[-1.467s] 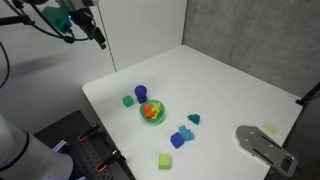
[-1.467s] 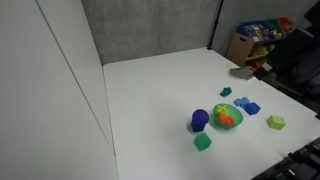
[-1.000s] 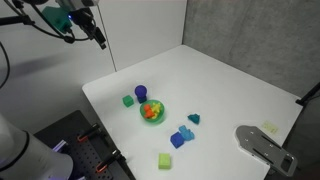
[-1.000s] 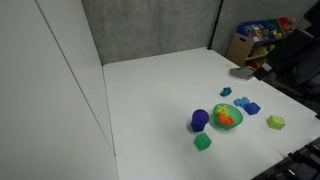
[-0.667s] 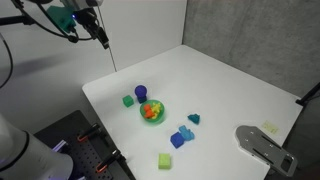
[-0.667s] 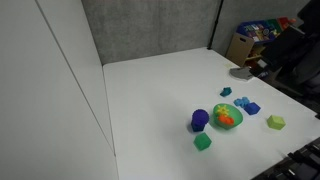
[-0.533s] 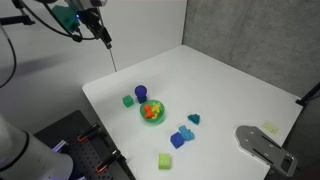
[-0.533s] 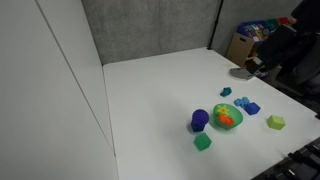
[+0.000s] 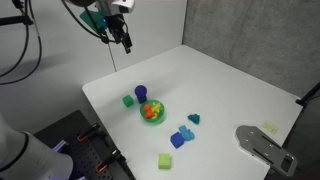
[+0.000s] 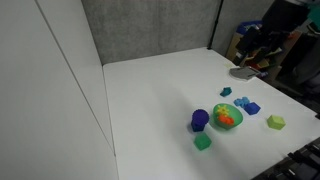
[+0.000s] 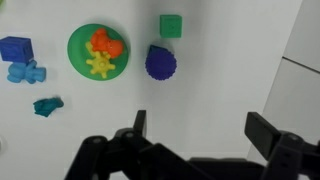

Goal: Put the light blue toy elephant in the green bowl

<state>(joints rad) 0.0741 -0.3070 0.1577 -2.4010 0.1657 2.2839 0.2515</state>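
Wrist view alone shows tool (image 11: 200,130) spread; light blue toy elephant (image 11: 27,72) beside green bowl (image 11: 77,36).

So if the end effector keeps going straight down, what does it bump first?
Probably the bare white table. In the wrist view only tabletop shows ahead of the end effector; the purple toy and green bowl lie off to one side. Depth is unclear.

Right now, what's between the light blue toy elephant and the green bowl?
Nothing. In the wrist view only bare table separates the light blue toy elephant from the green bowl; the blue cube sits off that line.
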